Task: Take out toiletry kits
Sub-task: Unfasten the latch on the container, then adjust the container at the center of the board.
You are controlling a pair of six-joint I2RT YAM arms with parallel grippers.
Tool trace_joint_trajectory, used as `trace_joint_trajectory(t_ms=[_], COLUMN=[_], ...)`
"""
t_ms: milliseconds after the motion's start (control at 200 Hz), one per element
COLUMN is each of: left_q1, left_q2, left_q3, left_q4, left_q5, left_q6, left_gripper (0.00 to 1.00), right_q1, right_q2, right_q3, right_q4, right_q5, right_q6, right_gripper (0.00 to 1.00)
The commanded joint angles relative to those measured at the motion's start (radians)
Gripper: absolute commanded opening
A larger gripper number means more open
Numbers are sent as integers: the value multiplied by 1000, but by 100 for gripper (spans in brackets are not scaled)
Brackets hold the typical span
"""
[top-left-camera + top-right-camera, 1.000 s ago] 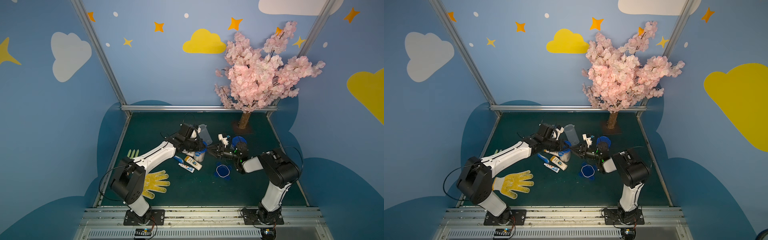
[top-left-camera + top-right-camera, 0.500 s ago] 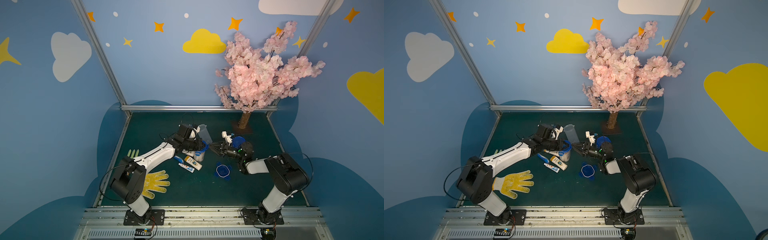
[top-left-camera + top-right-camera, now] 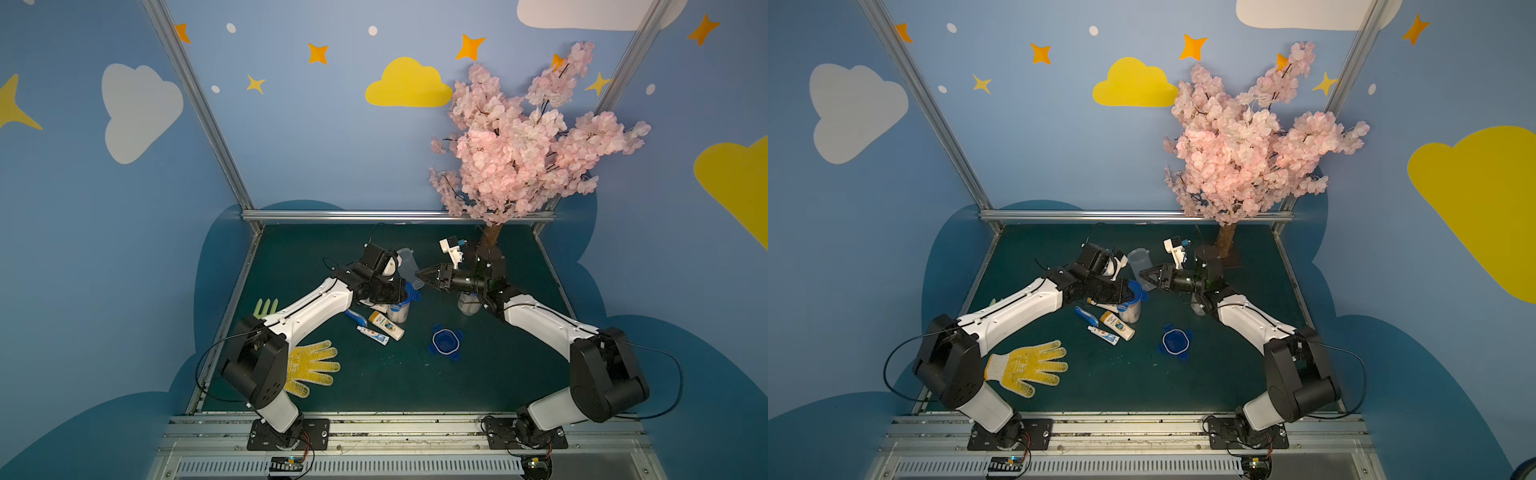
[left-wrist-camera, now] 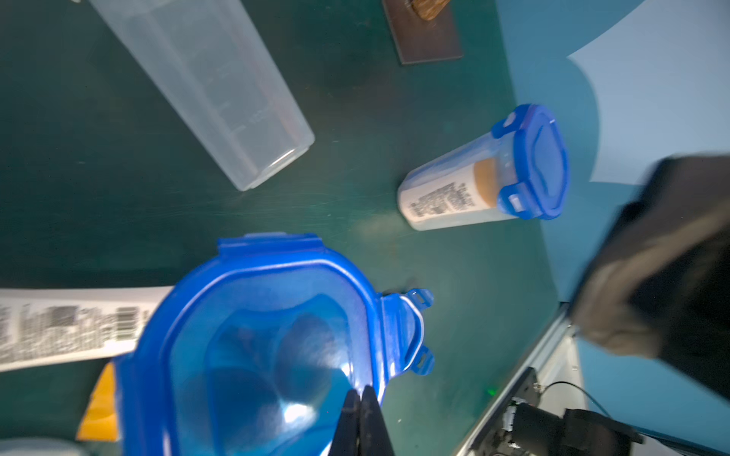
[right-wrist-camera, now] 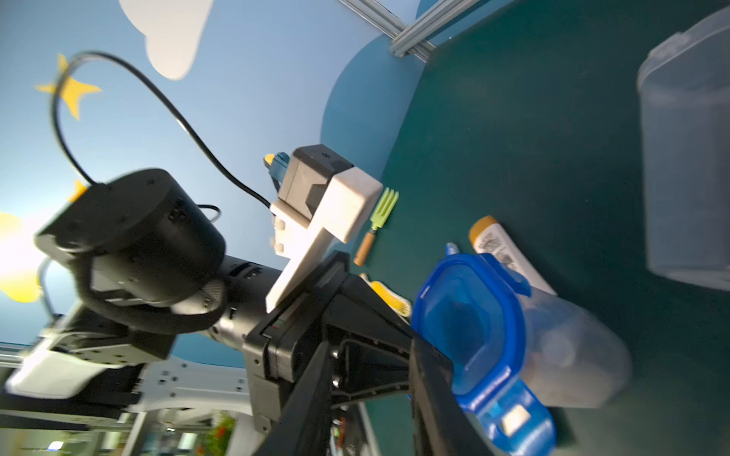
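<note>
Fingers, left (image 4: 347, 426): pressing together at the rim of the blue lid (image 4: 268, 355); cannot tell whether they are gripping it.
Fingers, right (image 5: 430, 395): standing slightly apart, holding nothing.
Loose kit: bottle (image 3: 386, 325), tube (image 3: 372, 334) and toothbrush (image 3: 356, 318) lying on the tabletop (image 3: 374, 386) beside the jar (image 3: 400, 312).
Second bottle (image 4: 446, 199): sitting inside the lidded jar (image 4: 501, 169).

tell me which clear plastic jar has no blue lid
The empty clear plastic jar farthest back on the green mat, open-topped. The jar at the left gripper and the jar under the right arm both wear blue lids.
</note>
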Motion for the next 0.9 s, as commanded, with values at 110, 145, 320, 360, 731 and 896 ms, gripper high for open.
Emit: trace_joint_trajectory(t_ms=[110, 145, 320, 360, 731, 896], left_q1=[-50, -61, -90, -89, 14, 37], left_q2=[41, 34, -24, -45, -247, -164], left_q3=[207, 233, 262, 244, -71, -82], left_q4=[-179, -189, -219, -222, -217, -197], left_q5=[-39, -38, -122, -142, -236, -200], left_q6=[75, 82, 89, 83, 5, 11], left_gripper=[2, 3, 2, 2, 3, 2], right_q1=[16, 22, 61, 68, 117, 127], right_q2=[76, 91, 195, 230, 383, 355], right_q3=[152, 175, 330, 374, 535, 517], right_q4=[-485, -512, -671, -713, -821, -829], right_q5=[151, 172, 295, 315, 381, 385], right_q6=[-277, -295, -370, -387, -446, -449], right_gripper=[17, 12, 0, 0, 0, 0])
